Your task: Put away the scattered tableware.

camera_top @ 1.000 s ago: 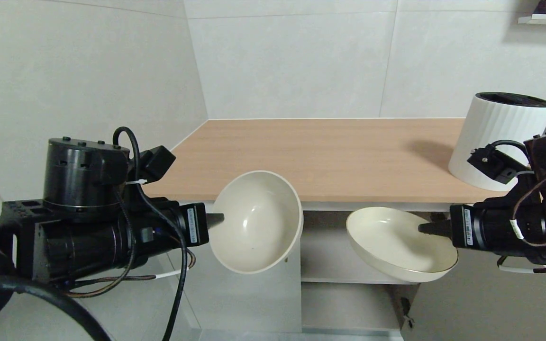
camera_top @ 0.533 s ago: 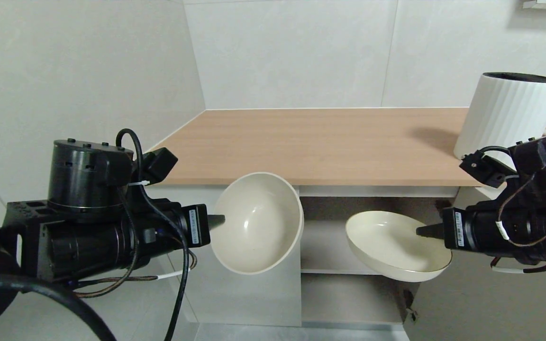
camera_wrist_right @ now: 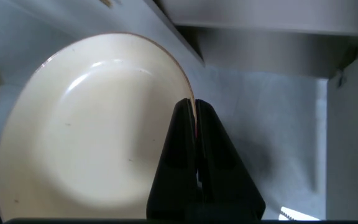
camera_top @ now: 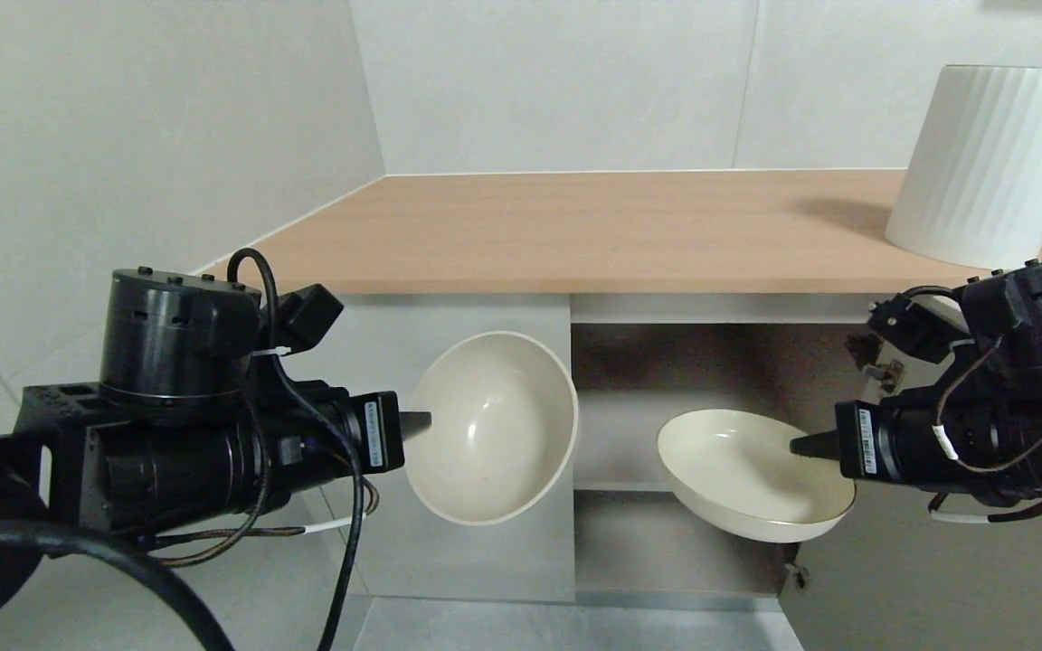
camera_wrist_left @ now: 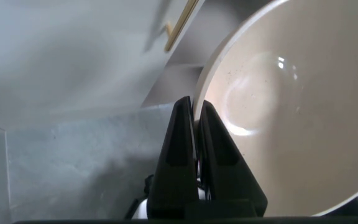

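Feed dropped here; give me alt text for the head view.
Left gripper pinches the rim of a deep cream bowl, right gripper the rim of a shallow plate, both held before an open cabinet under a wooden counter bearing a white ribbed container.

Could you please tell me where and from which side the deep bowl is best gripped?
Grip the deep bowl by its thin rim, edge-on from the robot's left. It is tilted on edge, its rounded body probably too broad to span; the left tool pinches the rim, one finger on each face.
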